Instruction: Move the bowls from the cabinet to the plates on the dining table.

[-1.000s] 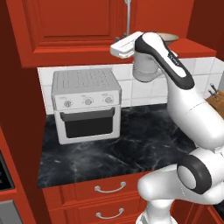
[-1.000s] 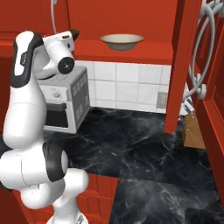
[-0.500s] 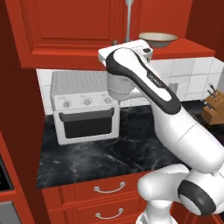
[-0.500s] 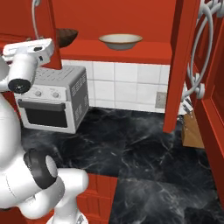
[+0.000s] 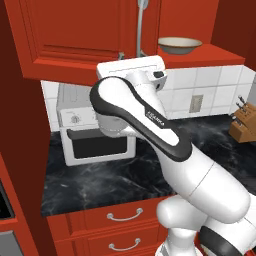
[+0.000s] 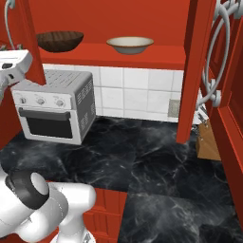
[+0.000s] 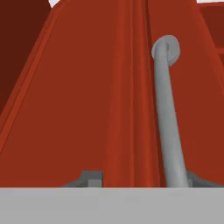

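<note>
Fingers (image 7: 140, 179) of mine stand apart at the bottom of the hand view. The silver handle (image 7: 168, 113) of the cabinet door (image 7: 87, 100) runs up between them, close to the right-hand tip. The gap looks wider than the bar, so I judge them released, not clamped on it.

The bowls are both on the cabinet shelf (image 6: 156, 53). The dark wooden bowl (image 6: 60, 41) sits at the upper left of the right base view, and the cream bowl (image 6: 130, 44) is beside it toward the centre, apart from it. Neither is in my grasp.

Risks as I see them:
- If I draw back at an angle, the right-hand tip could catch the handle and drag the door partway shut. That would put the door between me and the shelf.
- My white hand sits at the far left of the right base view, just beside the wooden bowl's end of the shelf. A wide swing toward that bowl could clip the door edge or the shelf front.
- Both bowls are wide and shallow, so a pinch on the rim may slip or tip the bowl off the shelf onto the toaster oven (image 6: 52, 107) below.
- Reaching for the cream bowl first means passing over or close by the wooden one, and I could nudge it.
</note>
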